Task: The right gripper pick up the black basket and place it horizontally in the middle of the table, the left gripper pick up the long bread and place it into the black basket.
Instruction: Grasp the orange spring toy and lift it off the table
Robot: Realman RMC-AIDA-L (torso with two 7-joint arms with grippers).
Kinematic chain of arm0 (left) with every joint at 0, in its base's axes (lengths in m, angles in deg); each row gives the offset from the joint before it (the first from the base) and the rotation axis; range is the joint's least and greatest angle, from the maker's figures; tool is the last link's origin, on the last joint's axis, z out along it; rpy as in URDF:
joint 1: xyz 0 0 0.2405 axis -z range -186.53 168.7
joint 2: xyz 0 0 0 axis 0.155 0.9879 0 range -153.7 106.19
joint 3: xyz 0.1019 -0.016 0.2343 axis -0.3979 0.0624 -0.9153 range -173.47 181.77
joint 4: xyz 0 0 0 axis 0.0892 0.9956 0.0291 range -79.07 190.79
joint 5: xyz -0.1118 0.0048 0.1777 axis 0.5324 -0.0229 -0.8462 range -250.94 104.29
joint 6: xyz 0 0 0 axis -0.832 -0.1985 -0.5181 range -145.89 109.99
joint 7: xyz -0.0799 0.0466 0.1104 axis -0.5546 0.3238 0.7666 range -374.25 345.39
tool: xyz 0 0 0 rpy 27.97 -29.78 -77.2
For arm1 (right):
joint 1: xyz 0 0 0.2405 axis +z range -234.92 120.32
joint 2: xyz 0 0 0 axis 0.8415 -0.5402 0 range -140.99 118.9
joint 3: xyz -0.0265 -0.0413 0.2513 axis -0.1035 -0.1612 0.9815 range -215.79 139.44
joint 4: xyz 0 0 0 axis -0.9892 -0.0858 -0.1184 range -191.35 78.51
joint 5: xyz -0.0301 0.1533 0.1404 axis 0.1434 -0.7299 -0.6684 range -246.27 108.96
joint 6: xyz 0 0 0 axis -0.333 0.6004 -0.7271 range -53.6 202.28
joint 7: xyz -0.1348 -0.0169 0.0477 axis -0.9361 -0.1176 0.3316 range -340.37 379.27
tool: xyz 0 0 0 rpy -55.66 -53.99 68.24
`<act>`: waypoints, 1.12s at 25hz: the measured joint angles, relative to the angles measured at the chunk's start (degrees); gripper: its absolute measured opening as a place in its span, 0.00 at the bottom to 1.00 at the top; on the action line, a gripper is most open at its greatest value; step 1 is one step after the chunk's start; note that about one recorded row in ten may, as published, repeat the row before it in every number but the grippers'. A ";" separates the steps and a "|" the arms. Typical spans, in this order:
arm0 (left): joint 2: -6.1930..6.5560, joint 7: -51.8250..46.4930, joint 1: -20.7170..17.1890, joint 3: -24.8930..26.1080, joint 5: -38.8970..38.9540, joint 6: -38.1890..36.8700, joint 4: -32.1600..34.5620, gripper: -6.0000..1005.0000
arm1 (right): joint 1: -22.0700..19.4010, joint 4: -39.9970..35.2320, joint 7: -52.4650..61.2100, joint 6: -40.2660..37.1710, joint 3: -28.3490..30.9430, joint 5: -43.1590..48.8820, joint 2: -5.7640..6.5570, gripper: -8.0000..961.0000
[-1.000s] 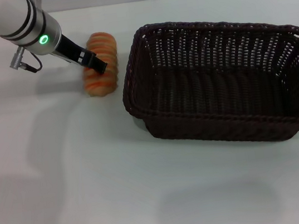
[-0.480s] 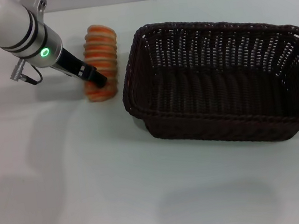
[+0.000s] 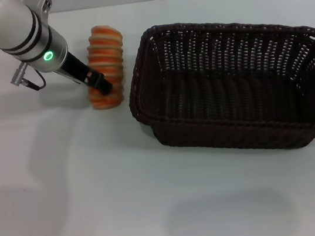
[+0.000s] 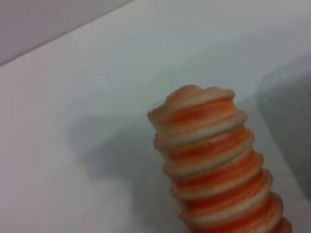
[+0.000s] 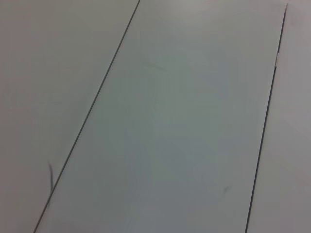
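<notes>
The long bread (image 3: 106, 50), an orange-tan ridged roll, lies on the white table (image 3: 100, 209) just left of the black basket (image 3: 222, 26). My left gripper (image 3: 101, 83) reaches in from the upper left and is still wide open around the bread's near end. The bread's far end looks slightly raised. In the left wrist view the long bread (image 4: 214, 160) shows close up at the lower right, with its shadow on the table beside it. The large woven basket stands lengthwise across the middle-right of the table and holds nothing. My right gripper is out of view.
The table's back edge runs along the top of the head view, behind the bread and the basket. Bare white tabletop lies in front of the basket and to the left. The right wrist view shows only flat grey panels with thin dark seams.
One second ago the bread lay flat with the fingers over its middle. Since then the gripper has shifted to the near end and the far end has tipped up. Almost nothing moved in the last half second.
</notes>
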 joint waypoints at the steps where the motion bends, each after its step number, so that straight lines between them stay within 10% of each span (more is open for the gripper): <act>1: -0.02 0.17 -0.25 -0.76 0.00 -0.26 0.48 0.79 | 0.08 0.00 0.00 0.03 0.00 0.00 0.00 0.50; 17: -0.36 1.18 -10.84 -6.69 2.81 -3.64 19.86 0.38 | 1.46 0.05 -0.06 1.57 0.01 0.00 -0.16 0.50; 28: -0.27 2.42 -13.13 -6.67 5.78 -8.36 28.13 0.29 | 2.62 0.14 -0.06 2.34 0.29 0.00 -0.18 0.50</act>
